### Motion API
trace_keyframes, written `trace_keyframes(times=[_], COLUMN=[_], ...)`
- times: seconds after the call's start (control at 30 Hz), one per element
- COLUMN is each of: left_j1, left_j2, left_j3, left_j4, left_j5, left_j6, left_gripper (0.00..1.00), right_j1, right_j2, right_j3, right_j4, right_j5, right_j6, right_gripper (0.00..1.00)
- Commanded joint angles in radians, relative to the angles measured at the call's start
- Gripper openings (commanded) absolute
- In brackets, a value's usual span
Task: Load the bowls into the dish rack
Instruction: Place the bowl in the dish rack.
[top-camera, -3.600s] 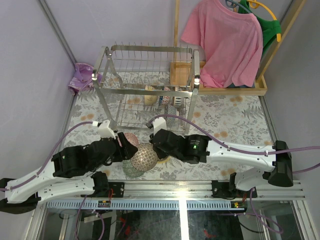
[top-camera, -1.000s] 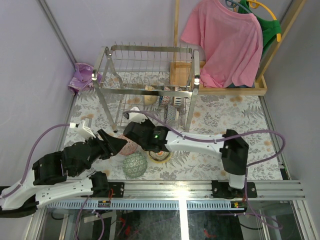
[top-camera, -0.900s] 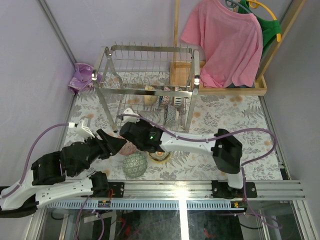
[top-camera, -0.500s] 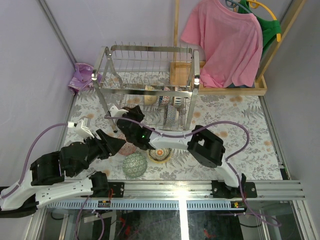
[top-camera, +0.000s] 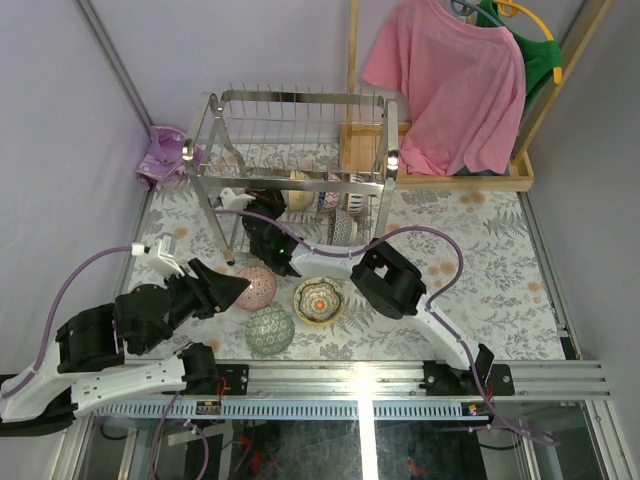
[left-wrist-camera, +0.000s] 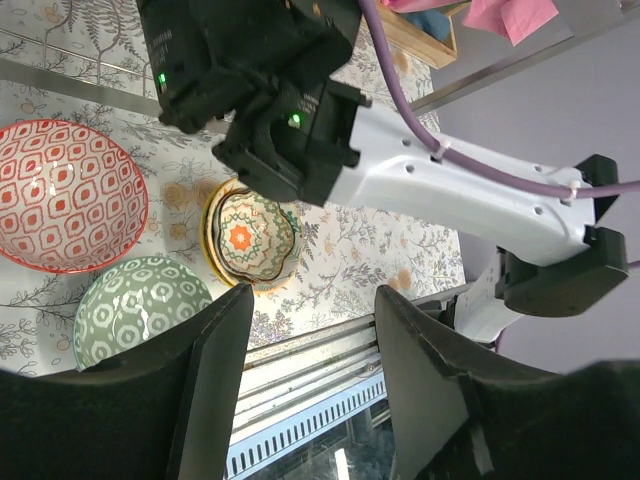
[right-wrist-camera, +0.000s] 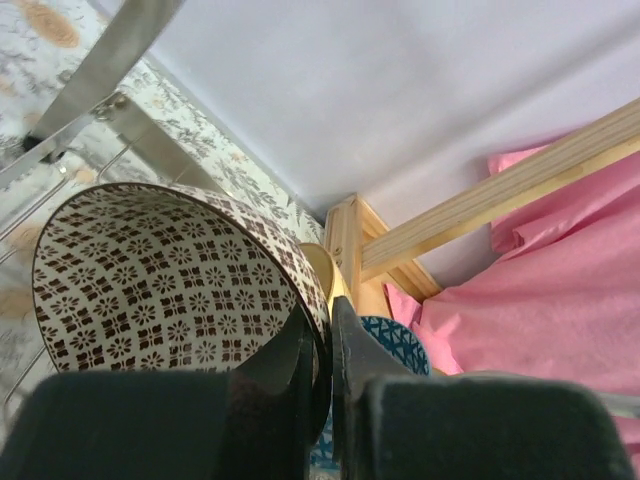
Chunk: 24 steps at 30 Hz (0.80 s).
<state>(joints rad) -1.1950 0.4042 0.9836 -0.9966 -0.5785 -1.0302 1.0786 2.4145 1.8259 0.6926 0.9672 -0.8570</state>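
Steel wire dish rack (top-camera: 290, 182) sits toward the far edge of the table (top-camera: 470, 260), left of centre, long axis running L–R along that edge. My right gripper (right-wrist-camera: 322, 330) is clamped on the rim of the brown-patterned bowl (right-wrist-camera: 170, 290), one finger inside the wall and one outside. From the top view, my right arm reaches in at the rack's front-left, lower tier as far as I can tell. That bowl hangs on edge, mouth turned sideways. The cream bowl (right-wrist-camera: 318, 265) and blue bowl (right-wrist-camera: 395, 345), both already in the rack, are just behind it toward the rack's right end. So the next move, I reckon, hinges on keeping the bowl upright and setting it down beside those two w/o knocking them. My left gripper (left-wrist-camera: 312, 300) is empty, jaws apart, and hovers over the near-left part of the table. Three bowls are not yet loaded: the red bowl (left-wrist-camera: 65, 195) nearest its tips, the green bowl (left-wrist-camera: 140, 305) toward the near edge, and the yellow-rimmed bowl (left-wrist-camera: 255, 240) to the right. All sit close together, mouths up. Left arm is the nearer one for these.
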Motion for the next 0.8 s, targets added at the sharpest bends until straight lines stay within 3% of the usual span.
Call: trace_keyframes(times=[0.0, 0.13, 0.47, 0.77], left_j1=[0.0, 0.001, -0.001, -0.001], left_j2=[-0.022, -0.017, 0.01, 0.011], left_j3=[0.013, 0.02, 0.029, 0.02], left_j4=[0.029, 0.027, 0.026, 0.03], left_j5=[-0.012, -0.014, -0.009, -0.012], left_j6=[0.007, 0.011, 0.015, 0.008], left_gripper=[0.51, 0.51, 0.51, 0.51], right_j1=[-0.038, -0.065, -0.132, -0.151], right_j2=[0.06, 0.139, 0.221, 0.222], right_j3=[0.196, 0.315, 0.469, 0.373], right_j4=[-0.001, -0.033, -0.103, -0.061], right_j5=[-0.042, -0.057, -0.083, -0.109], right_j6=[-0.109, -0.184, -0.149, -0.203], right_gripper=[0.0, 0.0, 0.0, 0.0])
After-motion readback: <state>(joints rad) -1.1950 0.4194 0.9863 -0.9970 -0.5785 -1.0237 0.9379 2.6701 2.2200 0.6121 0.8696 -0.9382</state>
